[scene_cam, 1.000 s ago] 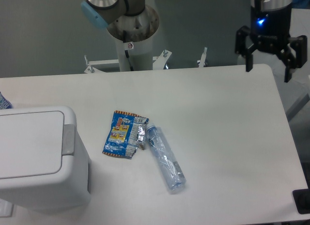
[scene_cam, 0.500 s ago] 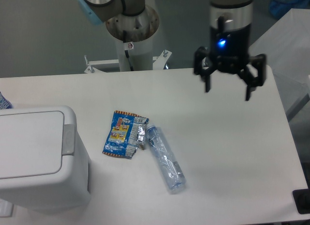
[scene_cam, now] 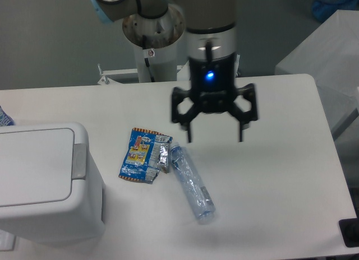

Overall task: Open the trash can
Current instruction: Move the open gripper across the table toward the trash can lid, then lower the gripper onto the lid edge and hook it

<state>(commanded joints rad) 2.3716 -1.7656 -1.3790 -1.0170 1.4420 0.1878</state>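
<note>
The trash can (scene_cam: 42, 184) sits at the near left corner of the desk (scene_cam: 269, 187), lid down, its grey tab (scene_cam: 79, 161) facing right. Between it and me lie a bottle (scene_cam: 192, 184) and a snack wrapper (scene_cam: 142, 155); sweeping low, I could knock them aside. My gripper (scene_cam: 214, 135) hangs above mid-desk, fingers apart and empty. The right side offers open room.

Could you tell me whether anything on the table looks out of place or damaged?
Yes: a crumpled blue snack wrapper and a squashed clear bottle lie loose on the table, touching at the bottle's upper end. The trash can at the left has its lid shut. The gripper hangs open above the table.
</note>
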